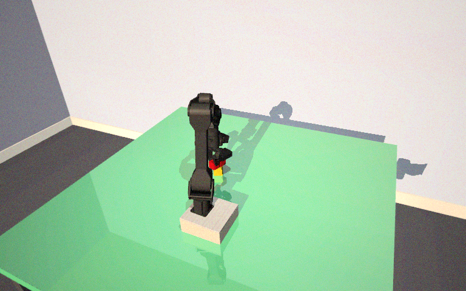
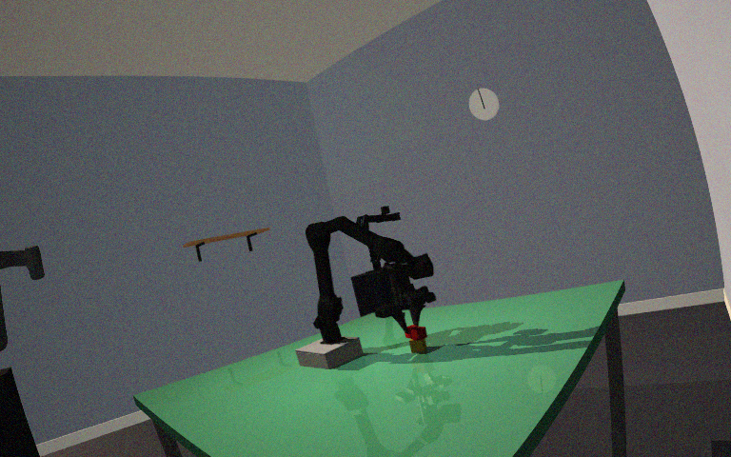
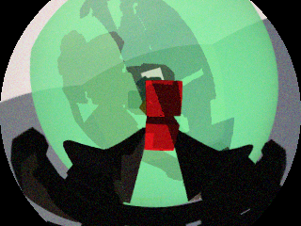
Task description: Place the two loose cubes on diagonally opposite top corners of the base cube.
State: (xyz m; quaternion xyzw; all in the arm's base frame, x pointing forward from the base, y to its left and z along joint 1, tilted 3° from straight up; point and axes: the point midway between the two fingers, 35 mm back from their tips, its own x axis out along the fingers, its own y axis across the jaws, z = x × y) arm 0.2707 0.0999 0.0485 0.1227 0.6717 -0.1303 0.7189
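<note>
A black arm (image 1: 201,143) (image 2: 323,269) bends over a green table (image 1: 316,205) (image 2: 323,409), its gripper (image 1: 216,160) (image 2: 413,327) (image 3: 160,132) pointed down and closed on a red cube, the held cube (image 1: 212,165) (image 2: 410,334) (image 3: 160,135), above the yellow cube (image 1: 218,171) (image 2: 418,346) (image 3: 143,107) that serves as base. A second red cube, the other cube (image 1: 221,162) (image 2: 420,329) (image 3: 164,98), sits on top of the yellow cube, next to the held cube. In the exterior view the two reds appear side by side at about the same height, directly over the yellow; whether they touch, or a thin gap parts them, cannot be told. Nor can it be told whether the held cube bears on the base. The wrist view catches the held cube between two dark fingers, the other cube just beyond it and a sliver of yellow at its side. The yellow cube stands on the table near the pale block (image 1: 224,213) (image 2: 345,353) that carries the arm, apart from it. Shadows of the arm stretch across the green surface, while a round clock (image 2: 477,111) and a brown shelf (image 2: 226,237) hang on the blue-grey walls behind
</note>
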